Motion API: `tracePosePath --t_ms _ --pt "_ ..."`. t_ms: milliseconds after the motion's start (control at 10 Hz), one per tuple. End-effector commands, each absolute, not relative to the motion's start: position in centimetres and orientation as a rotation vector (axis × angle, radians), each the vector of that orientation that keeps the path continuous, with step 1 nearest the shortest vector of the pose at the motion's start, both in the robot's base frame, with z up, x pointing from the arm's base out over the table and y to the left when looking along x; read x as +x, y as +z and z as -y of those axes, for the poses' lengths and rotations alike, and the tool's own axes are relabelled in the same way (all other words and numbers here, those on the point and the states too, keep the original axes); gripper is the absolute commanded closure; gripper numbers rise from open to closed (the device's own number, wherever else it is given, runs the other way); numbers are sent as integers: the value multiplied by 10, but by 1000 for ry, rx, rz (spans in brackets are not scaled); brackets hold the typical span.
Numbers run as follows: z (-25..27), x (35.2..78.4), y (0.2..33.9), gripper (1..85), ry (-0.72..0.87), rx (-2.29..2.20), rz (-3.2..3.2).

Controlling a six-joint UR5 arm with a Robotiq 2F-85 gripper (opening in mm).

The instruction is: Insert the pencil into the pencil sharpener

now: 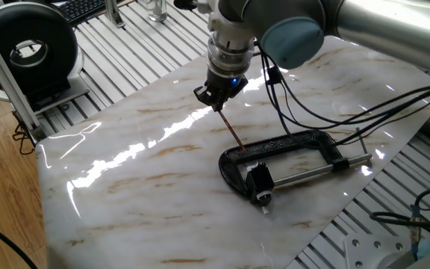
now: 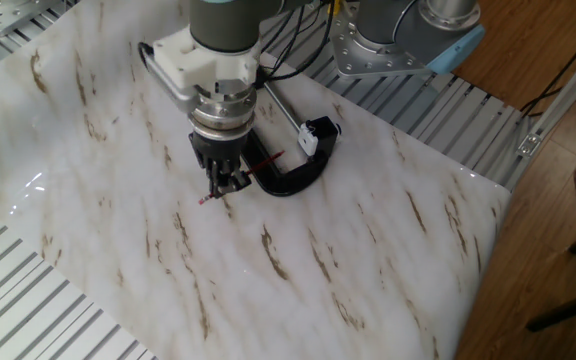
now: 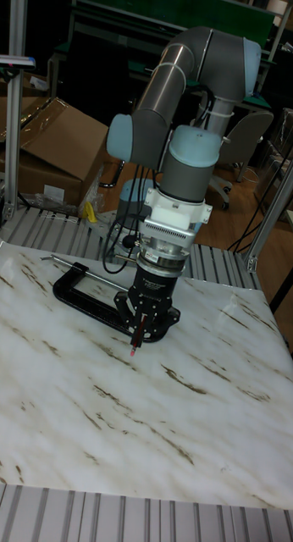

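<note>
Your arm reaches down over the middle of the marble table (image 1: 125, 179), wrist vertical, gripper (image 1: 218, 96) pointing straight down. Fingers clenched on the pencil (image 1: 232, 132) near its upper end; you see it slant down from the fingers, lower tip at the black C-clamp (image 1: 286, 153). In the other fixed view the pencil's end pokes out beside the gripper (image 2: 223, 183). The pencil sharpener (image 1: 258, 179) sits in the clamp's mouth toward the table's right edge. Contact between tip and clamp: cannot tell.

Pencil sharpener (image 1: 258, 181) too small; opening indiscernible.
</note>
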State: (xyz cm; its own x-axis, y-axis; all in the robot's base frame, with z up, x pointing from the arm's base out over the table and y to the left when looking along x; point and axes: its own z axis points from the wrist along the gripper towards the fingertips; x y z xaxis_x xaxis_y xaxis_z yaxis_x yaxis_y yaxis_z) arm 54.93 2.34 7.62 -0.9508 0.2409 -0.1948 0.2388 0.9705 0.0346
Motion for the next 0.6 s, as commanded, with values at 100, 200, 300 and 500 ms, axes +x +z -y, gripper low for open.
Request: tracePosePath --t_ms 100,200,300,500 --pt "-27 546 78 847 37 303 -2940" --pt "-27 541 77 847 33 269 -2964" --pt "-25 539 77 847 16 236 -2972" --pt "-22 541 77 847 3 239 -2966"
